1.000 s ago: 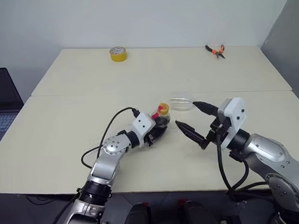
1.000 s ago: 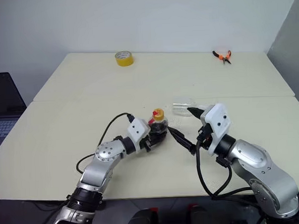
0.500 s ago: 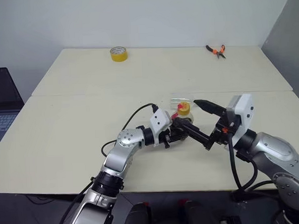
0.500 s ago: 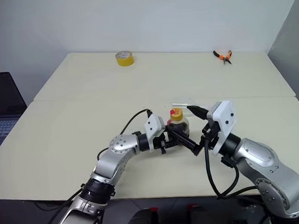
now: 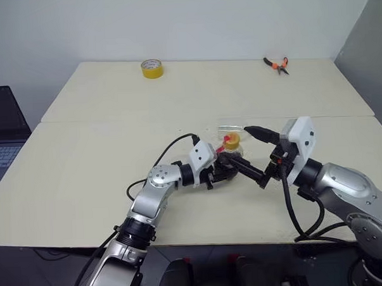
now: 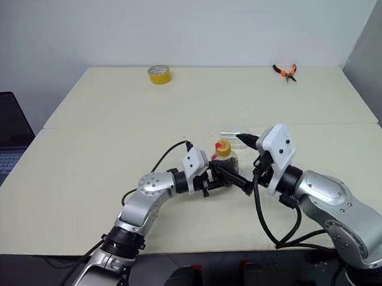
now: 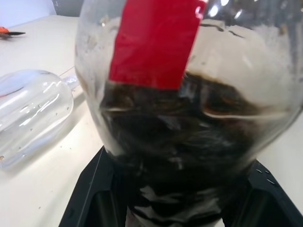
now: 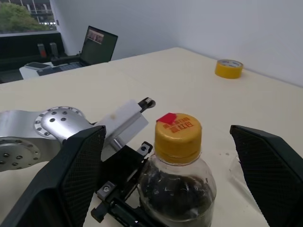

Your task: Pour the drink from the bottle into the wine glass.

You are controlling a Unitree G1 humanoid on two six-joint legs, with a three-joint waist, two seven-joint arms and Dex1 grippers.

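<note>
Left end effector (image 5: 225,169) with bottle (image 5: 231,151), now nearer right end effector (image 5: 253,154)

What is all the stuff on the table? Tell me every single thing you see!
bottle: one, clear with a yellow cap, red label and dark drink inside, upright near the middle of the table.
wine glass: one, clear, lying on its side just beyond the bottle.
tape roll: one, yellow, far side of the table toward the left.
pliers: one pair, orange and black, far side toward the right.
laptop: one, dark, off the table's left edge.
table: one, cream.
left gripper: one, black fingers, shut on the bottle's lower body.
right gripper: one, black fingers, open wide on either side of the cap.
</note>
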